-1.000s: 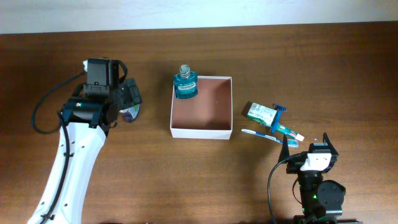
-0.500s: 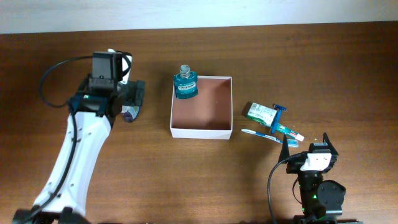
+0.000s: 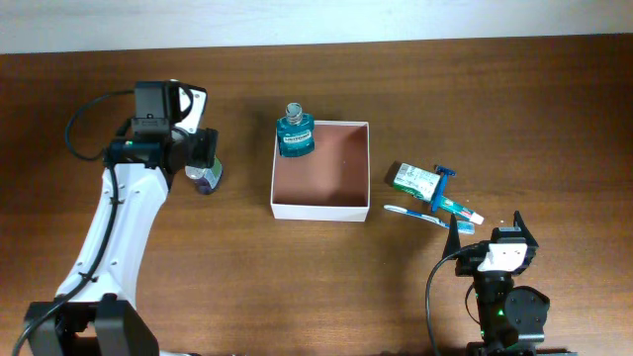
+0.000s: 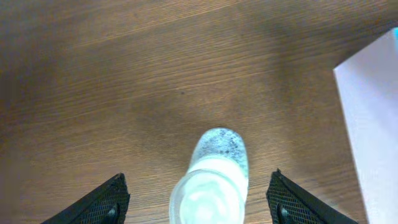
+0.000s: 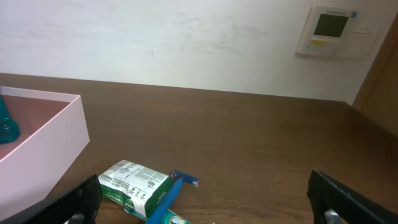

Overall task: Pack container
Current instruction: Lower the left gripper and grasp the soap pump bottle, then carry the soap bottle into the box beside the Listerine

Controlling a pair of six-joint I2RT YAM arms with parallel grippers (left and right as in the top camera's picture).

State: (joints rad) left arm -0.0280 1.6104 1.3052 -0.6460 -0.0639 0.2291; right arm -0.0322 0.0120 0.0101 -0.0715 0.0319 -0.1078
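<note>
— Container: where does it lie from the working hand?

— Left gripper, fingers spread wide, holding nothing. It hangs over a small clear bottle, which stands upright between the two fingers, cap toward the wrist camera, no contact visible. The container lies to that gripper's right, near but apart. Its white wall shows at the edge of the left wrist view.

— Axis? Nearer arm?

— Square item, so no long axis; sides run parallel to the table edge. The left arm is judged nearer to both the bottle and the container's left wall. Right gripper, also open and empty, is parked low on the right, well apart.

— Description of the container?

— Shallow, open-topped, thin white walls, reddish-brown floor, mid-table. Teal mouthwash bottle stands at its far left corner; the rest of the floor is bare. A green box and a toothbrush lie outside, just beside its right wall.
</note>
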